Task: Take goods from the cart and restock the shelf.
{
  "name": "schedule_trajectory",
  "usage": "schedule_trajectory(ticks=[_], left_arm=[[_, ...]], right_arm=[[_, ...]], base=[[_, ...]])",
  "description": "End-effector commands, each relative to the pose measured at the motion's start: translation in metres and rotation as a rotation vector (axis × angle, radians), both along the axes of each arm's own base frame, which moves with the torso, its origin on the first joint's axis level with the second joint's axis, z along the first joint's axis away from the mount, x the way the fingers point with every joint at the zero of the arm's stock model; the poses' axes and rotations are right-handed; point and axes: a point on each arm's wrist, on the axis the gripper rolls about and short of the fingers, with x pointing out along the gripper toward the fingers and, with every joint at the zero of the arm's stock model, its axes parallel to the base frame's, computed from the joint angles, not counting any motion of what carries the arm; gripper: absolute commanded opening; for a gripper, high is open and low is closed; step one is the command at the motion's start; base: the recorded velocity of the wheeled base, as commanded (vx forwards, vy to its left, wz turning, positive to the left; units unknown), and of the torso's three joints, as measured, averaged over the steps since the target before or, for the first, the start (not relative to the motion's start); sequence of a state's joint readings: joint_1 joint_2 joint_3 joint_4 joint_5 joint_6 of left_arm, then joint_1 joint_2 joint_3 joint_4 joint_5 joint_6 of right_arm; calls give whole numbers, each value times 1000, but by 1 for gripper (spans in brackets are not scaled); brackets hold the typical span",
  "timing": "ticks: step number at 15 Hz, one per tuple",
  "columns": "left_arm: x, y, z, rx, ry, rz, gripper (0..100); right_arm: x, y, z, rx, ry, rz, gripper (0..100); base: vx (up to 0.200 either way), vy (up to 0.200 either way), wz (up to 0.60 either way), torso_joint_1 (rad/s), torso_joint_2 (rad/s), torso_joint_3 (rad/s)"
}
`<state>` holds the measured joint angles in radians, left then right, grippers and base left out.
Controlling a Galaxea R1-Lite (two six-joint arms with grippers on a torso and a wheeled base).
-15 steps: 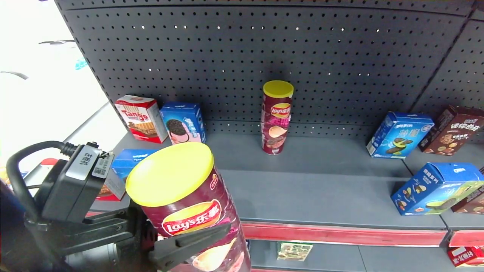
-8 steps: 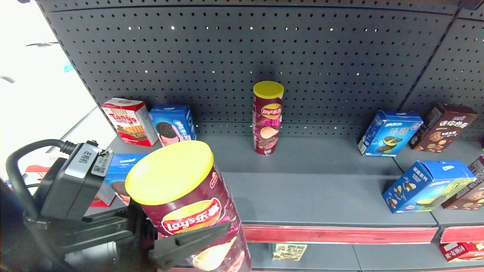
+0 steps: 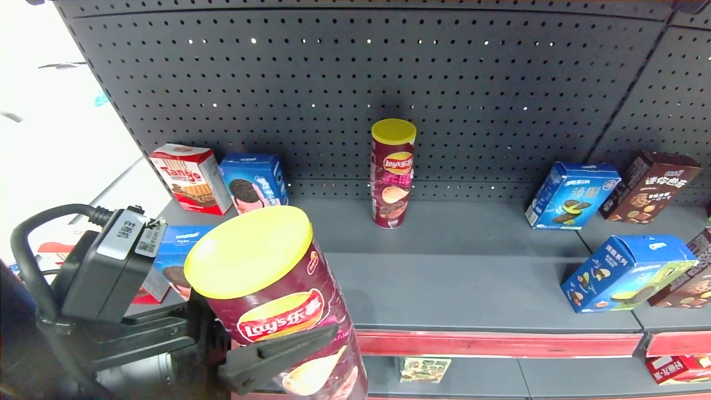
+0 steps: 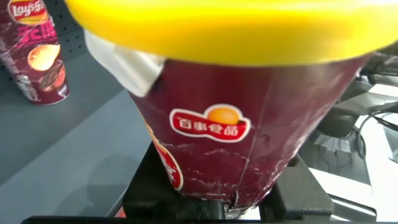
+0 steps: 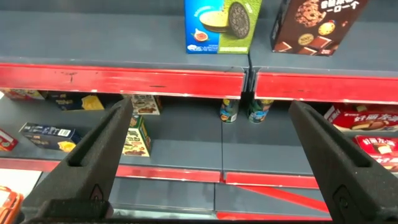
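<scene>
**Left gripper holds a chip can short of the shelf; right gripper open**

The left gripper [image 3: 283,339] is clamped around a maroon chip can [image 3: 272,294] with a yellow lid. One dark finger [image 3: 278,350] crosses the can's front below its red-and-yellow logo. This held can sits nearer the robot than the standing can [image 3: 392,173] and to its left, in front of the shelf's [image 3: 444,278] red edge strip. The standing can is upright at the back of the shelf against the pegboard [image 3: 389,72]. It has the same lid, logo and chip picture.

To the left of the standing can are a red-and-white wafer box [image 3: 190,179] and a blue cookie box [image 3: 254,182]. To its right are another blue box [image 3: 572,195] and a brown cookie box [image 3: 650,189], with a blue-and-green box [image 3: 627,273] nearer the front edge. A white tag with a square code [image 3: 149,244] is stuck on the left wrist housing.

The left wrist view shows the held can's [image 4: 230,137] side seam, a small red-and-orange badge with white characters, and a whitish tab under the lid rim. The standing can [image 4: 34,56] appears beyond it.

In the right wrist view the right gripper [image 5: 211,168] has its fingers [image 5: 93,162] spread wide, holding nothing. It faces the red shelf edge [image 5: 124,79] and the lower tiers, which hold small boxes and two small cans [image 5: 242,111].
</scene>
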<state>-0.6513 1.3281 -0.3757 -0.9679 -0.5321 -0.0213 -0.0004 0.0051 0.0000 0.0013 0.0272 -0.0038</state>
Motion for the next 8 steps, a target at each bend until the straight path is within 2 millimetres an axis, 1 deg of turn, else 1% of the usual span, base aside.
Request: schedule_trajectory(ticks=[1,4,8], left_arm=[[2,1,-1,2,3,11,0],[5,-1,2,-3,-3,11,0],[8,-3,-1,7,9,11,0]], right_arm=[[0,0,0,-1,1,1,100],[0,0,0,-1,1,1,100],[0,0,0,-1,1,1,100]], base=[[0,0,0,0,0,0],[0,0,0,0,0,0],[0,0,0,0,0,0]])
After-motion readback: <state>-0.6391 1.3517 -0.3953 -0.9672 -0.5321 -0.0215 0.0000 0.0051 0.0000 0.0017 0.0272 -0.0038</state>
